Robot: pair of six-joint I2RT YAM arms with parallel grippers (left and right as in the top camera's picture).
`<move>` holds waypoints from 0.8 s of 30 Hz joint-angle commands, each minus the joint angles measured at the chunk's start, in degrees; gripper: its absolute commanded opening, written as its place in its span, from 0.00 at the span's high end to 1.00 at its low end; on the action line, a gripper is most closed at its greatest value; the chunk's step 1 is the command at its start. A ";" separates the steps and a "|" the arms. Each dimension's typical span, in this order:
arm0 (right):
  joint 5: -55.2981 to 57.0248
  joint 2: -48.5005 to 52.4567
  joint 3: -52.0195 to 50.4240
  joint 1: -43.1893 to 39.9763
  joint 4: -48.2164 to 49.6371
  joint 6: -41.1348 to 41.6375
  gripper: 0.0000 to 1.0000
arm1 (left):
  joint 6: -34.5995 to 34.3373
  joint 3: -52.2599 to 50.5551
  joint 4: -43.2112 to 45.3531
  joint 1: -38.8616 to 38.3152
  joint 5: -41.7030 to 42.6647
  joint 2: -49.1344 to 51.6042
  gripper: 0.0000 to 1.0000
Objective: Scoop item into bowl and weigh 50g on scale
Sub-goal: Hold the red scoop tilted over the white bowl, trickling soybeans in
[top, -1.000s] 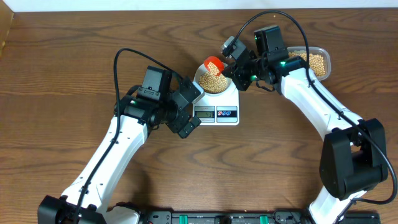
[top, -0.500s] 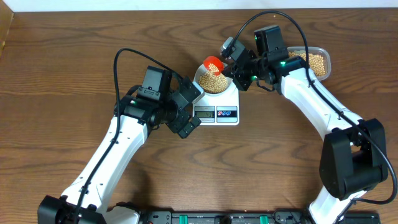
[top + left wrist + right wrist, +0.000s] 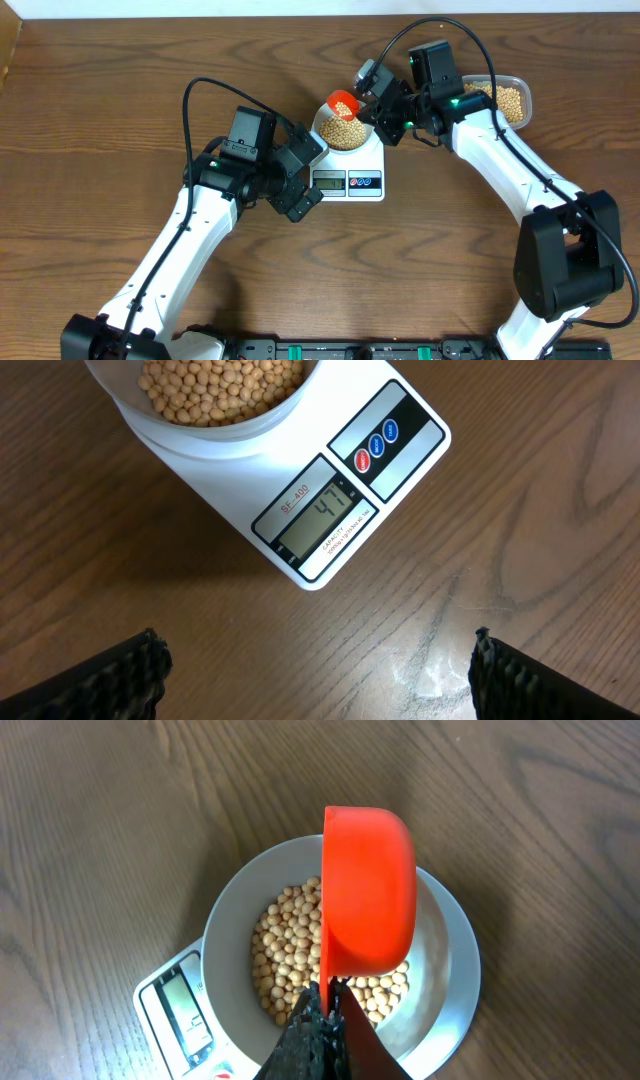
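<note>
The beans (image 3: 290, 935) lay heaped in the pale bowl (image 3: 452, 960), which sat on the white scale (image 3: 290, 470) toward the far middle of the table (image 3: 100, 120). The display (image 3: 322, 520) read 47, so by my judgement the load was about 3 g short of the 50 g target. Over the last 1 s almost nothing had shifted. The orange-red scoop (image 3: 368, 885) had stayed above the far edge of the bowl, tipped so that its outer shell faced the wrist camera, with at most a very slight drift to the left in the overhead view. No beans could be seen falling, and the scoop's inside, seen in the overhead view, still held beans. The right end effector (image 3: 325, 1010) was closed narrowly on the scoop's handle. The left end effector (image 3: 318, 670) hung wide open and empty just near and left of the scale, its camera looking at the reading. More beans waited in the clear tub (image 3: 508, 98) at the far right. The stillness suggested the pour was finished or paused. A very small top-up probably remained, and overshooting was the risk.
</note>
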 commanded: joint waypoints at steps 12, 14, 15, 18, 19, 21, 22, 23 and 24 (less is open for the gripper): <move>1.38 -1.53 0.90 0.11 0.24 -5.14 0.99 | 0.94 1.29 -0.15 -0.07 -0.11 -0.76 0.02; 1.38 -1.53 0.90 0.11 0.24 -5.40 0.99 | 0.96 1.29 -0.15 -0.07 -0.11 -0.76 0.02; 1.36 -1.53 0.90 0.11 0.24 -5.40 0.99 | 0.96 1.29 -0.15 -0.07 -0.11 -0.76 0.02; 1.36 -1.53 0.90 0.11 0.22 -5.55 0.99 | 0.94 1.29 -0.15 -0.07 -0.11 -0.76 0.02; 1.38 -1.53 0.87 0.11 0.24 -5.57 0.99 | 0.96 1.29 -0.15 -0.07 -0.11 -0.76 0.02; 1.38 -1.53 0.87 0.11 0.24 -5.55 0.99 | 0.96 1.29 -0.15 -0.07 -0.11 -0.76 0.02; 1.38 -1.53 0.90 0.11 0.22 -5.55 0.99 | 0.94 1.29 -0.15 -0.07 -0.11 -0.74 0.02; 1.38 -1.53 0.87 0.11 0.24 -5.55 0.99 | 0.96 1.29 -0.15 -0.07 -0.11 -0.76 0.02; 1.38 -1.53 0.90 0.11 0.24 -5.55 0.99 | 0.96 1.29 -0.15 -0.07 -0.11 -0.76 0.02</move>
